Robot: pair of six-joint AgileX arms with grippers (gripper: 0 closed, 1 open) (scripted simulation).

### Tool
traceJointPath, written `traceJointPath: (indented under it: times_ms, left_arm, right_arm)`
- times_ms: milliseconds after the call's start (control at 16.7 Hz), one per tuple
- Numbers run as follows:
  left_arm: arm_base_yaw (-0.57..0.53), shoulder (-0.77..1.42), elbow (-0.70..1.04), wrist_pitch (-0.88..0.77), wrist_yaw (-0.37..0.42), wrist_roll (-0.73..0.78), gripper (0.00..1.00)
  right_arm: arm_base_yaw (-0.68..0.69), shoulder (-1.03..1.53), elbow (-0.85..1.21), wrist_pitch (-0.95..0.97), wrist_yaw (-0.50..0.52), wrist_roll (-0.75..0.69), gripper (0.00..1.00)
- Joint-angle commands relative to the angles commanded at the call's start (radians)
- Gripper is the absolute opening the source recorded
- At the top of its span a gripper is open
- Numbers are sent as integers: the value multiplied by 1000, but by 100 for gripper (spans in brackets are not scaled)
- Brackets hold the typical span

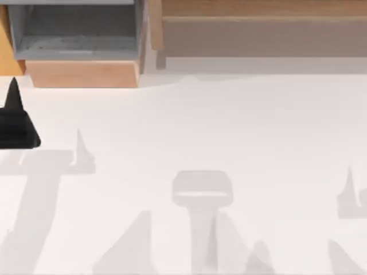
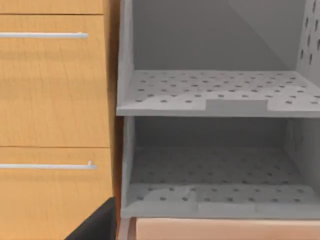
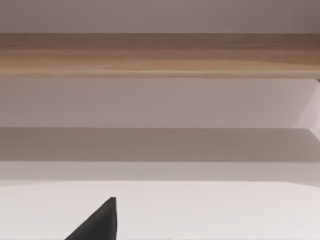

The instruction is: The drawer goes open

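An open-fronted grey shelf unit stands at the table's back left, its light-brown front panel toward me and its grey shelves and walls (image 1: 74,34) exposed above it. In the left wrist view the shelf unit's front panel (image 2: 225,230) runs along the lower edge, with grey perforated shelves (image 2: 220,92) above it. My left gripper (image 1: 12,97) sits at the table's left edge, just in front and to the left of the shelf unit, touching nothing. A black part of my right gripper (image 3: 100,222) pokes up in the right wrist view over the white table.
A long brown wooden slab (image 1: 258,11) runs along the back right, also facing the right wrist camera (image 3: 160,55). To the shelf unit's left is an orange-brown cabinet front (image 2: 50,100) with two closed drawers and thin metal handles (image 2: 45,35). The white tabletop (image 1: 200,143) carries only shadows.
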Motion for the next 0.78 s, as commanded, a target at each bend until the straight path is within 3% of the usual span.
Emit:
traceJointPath:
  times_ms: [420,780]
  left_arm:
    - [-150,472,184,273,-149,6,100]
    - [-175,549,218,321,-176,10,100]
  right_arm:
    - [0,0,0,0,0,0,100]
    - [0,0,0,0,0,0,100]
